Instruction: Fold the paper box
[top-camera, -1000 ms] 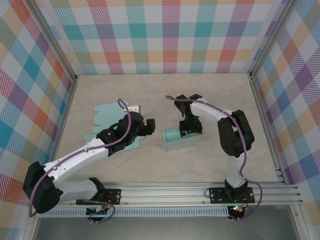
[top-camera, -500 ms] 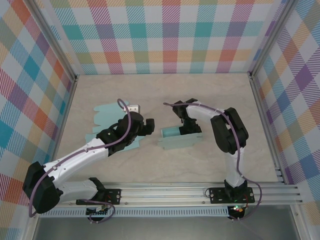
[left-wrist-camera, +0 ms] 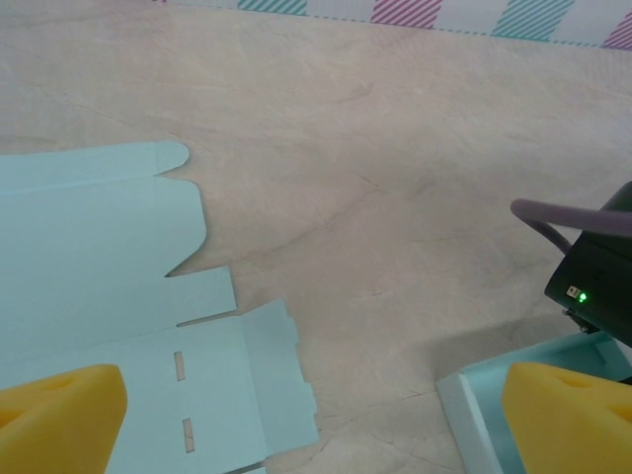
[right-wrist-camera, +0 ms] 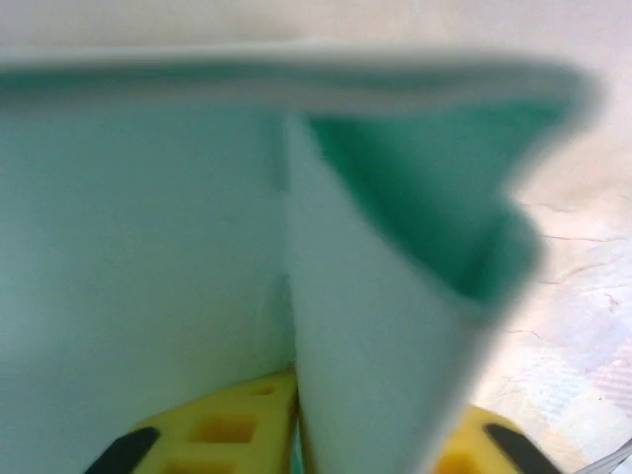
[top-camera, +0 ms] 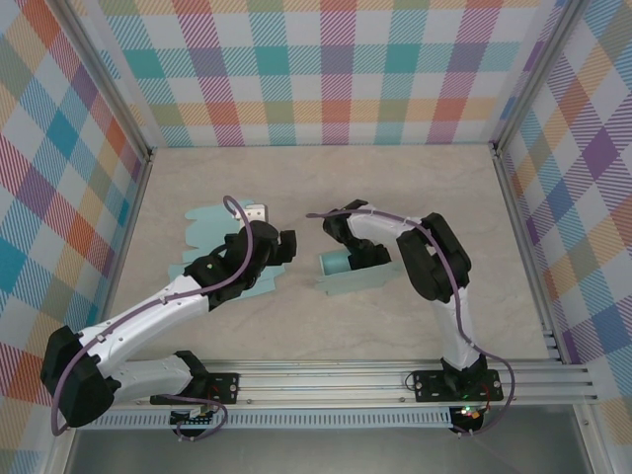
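The paper box [top-camera: 357, 278] is pale teal and partly folded, lying as a shallow tray at the table's middle. Its right end carries a curled, upright flap [top-camera: 337, 262]. My right gripper [top-camera: 357, 257] reaches down into that end. In the right wrist view the flap [right-wrist-camera: 395, 296] stands between the yellow fingers [right-wrist-camera: 222, 430], and the right gripper [right-wrist-camera: 365, 420] is shut on it. My left gripper [top-camera: 287, 247] hovers left of the box, wide open with nothing between its pads [left-wrist-camera: 568, 415]. The box's near corner [left-wrist-camera: 474, 395] shows by the right pad.
A flat, die-cut teal sheet [top-camera: 212, 232] lies on the table to the left, under the left arm, and it shows as a slotted sheet [left-wrist-camera: 99, 267] in the left wrist view. Checked walls and metal rails [top-camera: 513, 197] bound the table. The right arm's black link [left-wrist-camera: 602, 276] is close by.
My right gripper has moved down at the box's right end and taken its flap between the fingers. The box has slid a little left. The left gripper has edged slightly up.
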